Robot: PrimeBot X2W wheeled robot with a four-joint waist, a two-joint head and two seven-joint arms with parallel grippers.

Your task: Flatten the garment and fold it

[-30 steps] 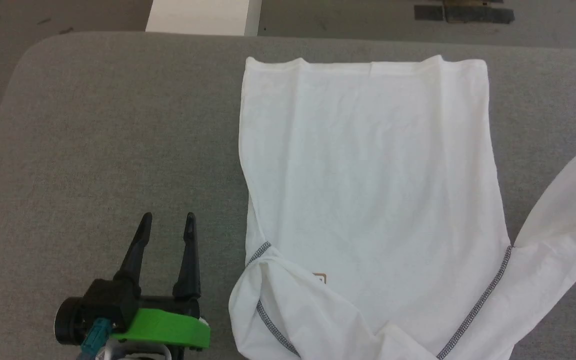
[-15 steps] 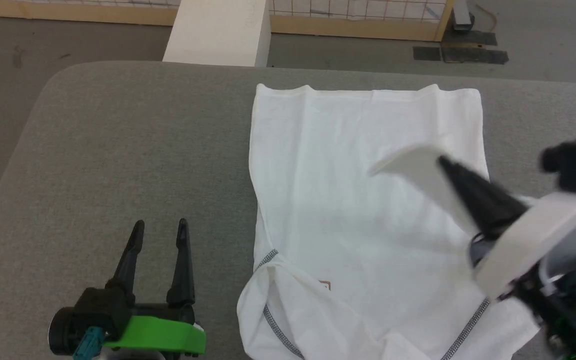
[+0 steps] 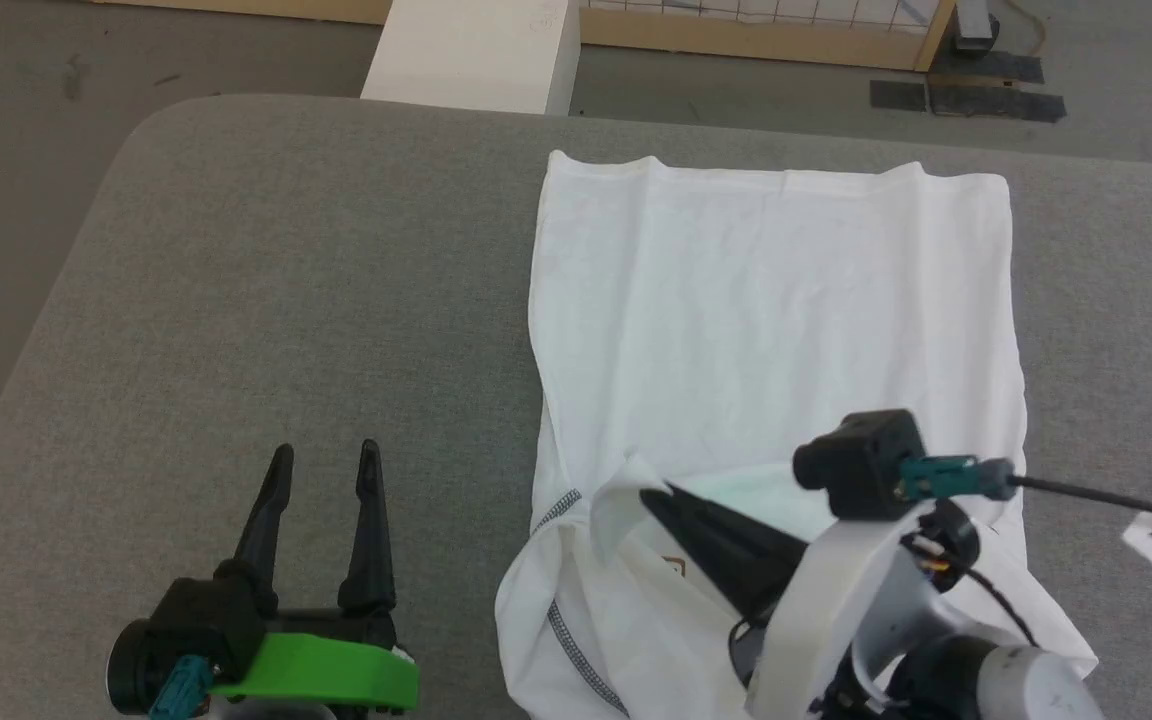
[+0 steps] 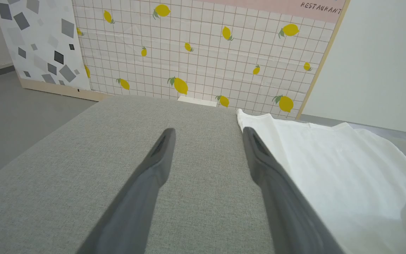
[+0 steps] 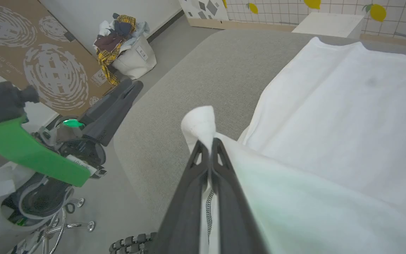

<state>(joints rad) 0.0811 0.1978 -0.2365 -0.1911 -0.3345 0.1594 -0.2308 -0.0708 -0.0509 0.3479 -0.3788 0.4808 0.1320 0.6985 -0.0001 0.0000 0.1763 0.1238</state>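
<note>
Holding a pinch of white sleeve (image 5: 200, 121), the right fingers (image 3: 726, 550) are pressed together on the cloth at the near end of the garment (image 3: 776, 320). Their tips point toward the robot's left and a little away from it, and the held cloth appears lifted clear of the layer below, above the small brown-bordered patch (image 3: 674, 566). The sleeve thus lies crosswise to the shirt. The left fingers (image 3: 368, 520) stand apart and empty over bare worktop (image 3: 286, 280), pointing away from the robot, beside the garment's left edge but not touching it. A rumpled corner with dark stitching (image 3: 561, 505) sits between the two arms. The right tips are just beside it, and of the free fingers only the left can take it. The garment itself lies flat on the right half of the worktop, its long axis running straight away from the robot, with the far hem (image 3: 786, 180) square across near the worktop's far edge. Judged from this, the coming move turns on lowering the sleeve onto the shirt's body inside that left edge, not past it (overshoot would drop it on bare worktop). A white box (image 3: 476, 50) stands on the floor beyond.
</note>
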